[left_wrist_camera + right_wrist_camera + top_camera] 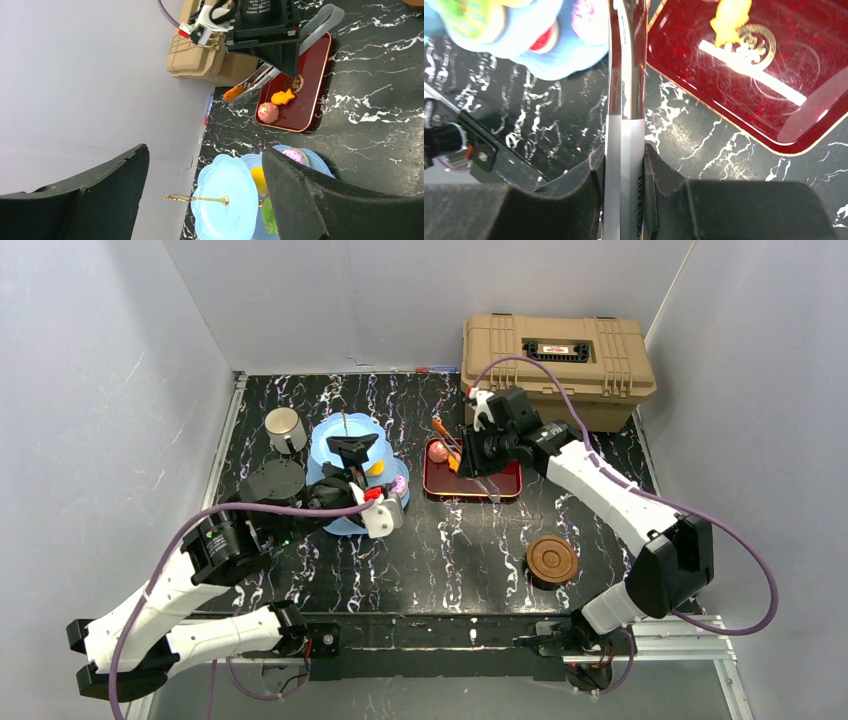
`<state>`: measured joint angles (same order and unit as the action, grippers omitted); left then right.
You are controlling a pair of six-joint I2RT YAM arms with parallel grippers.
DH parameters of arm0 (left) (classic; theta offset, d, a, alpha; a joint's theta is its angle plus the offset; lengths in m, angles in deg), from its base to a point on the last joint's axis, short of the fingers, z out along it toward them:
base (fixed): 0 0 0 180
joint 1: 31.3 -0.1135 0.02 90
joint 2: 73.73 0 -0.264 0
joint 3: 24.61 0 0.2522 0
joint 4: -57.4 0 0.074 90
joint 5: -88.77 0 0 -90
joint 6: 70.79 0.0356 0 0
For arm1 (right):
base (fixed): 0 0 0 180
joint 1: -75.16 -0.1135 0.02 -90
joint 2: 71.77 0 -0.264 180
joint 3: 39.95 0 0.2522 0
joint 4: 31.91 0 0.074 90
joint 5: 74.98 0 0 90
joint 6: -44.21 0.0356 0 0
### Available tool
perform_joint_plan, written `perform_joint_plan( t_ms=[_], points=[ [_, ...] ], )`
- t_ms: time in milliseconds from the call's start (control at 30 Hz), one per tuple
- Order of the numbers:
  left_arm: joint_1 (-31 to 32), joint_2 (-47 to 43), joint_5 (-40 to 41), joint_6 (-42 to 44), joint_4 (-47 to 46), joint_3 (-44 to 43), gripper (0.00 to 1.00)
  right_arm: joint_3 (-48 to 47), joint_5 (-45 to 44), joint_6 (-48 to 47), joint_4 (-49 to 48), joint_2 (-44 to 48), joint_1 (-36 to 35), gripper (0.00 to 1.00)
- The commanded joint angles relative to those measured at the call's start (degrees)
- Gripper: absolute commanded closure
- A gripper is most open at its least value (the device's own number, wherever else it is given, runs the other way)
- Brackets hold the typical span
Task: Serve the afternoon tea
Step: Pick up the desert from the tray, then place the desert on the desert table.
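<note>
The light blue three-tier stand stands left of centre, with yellow, pink and green toy cakes on its lower tiers. My left gripper hovers open over the stand's top tier, its fingers either side of the gold handle. My right gripper is shut on the metal tongs above the dark red tray. An orange fish cake and a pink cake lie on the tray. The silvery cup stands back left.
A brown saucer lies at front right. The tan case sits at the back right. White walls close in the left, back and right sides.
</note>
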<state>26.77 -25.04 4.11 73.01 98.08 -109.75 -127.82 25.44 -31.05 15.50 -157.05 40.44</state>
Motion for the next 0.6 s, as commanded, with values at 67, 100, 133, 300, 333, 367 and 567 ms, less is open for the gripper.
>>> perform_joint_plan(
  t_ms=[67,100,133,300,333,367,567],
  points=[
    [-1.06,0.0,2.81,-4.65,-0.35,-4.42,0.15,-17.11,0.08,0.25,8.84,-2.67,-4.59,0.92],
    [-1.31,0.08,3.01,-5.22,-0.45,-4.92,0.14,-19.5,-0.55,0.21,10.19,-3.37,-5.44,0.92],
    [-1.61,0.09,3.19,-5.63,-0.57,-5.28,0.13,-21.76,-1.14,0.25,11.39,-4.08,-5.99,0.92],
    [-3.13,0.3,3.97,-8.33,-1.04,-7.24,0.1,-29.69,-2.49,0.75,15.96,-7.66,-10.64,0.92],
    [-3.37,0.39,4.04,-8.56,-0.93,-7.62,0.09,-30.56,-2.57,0.92,16.31,-8.34,-11.54,0.92],
    [-3.58,0.48,4.2,-8.79,-0.84,-7.98,0.09,-31.37,-2.67,1.15,16.55,-8.98,-12.38,0.92],
    [-4.17,0.54,4.24,-9.5,-0.91,-8.87,0.09,-34.94,-2.64,2.08,17.07,-12.34,-15.83,0.92]
  ],
)
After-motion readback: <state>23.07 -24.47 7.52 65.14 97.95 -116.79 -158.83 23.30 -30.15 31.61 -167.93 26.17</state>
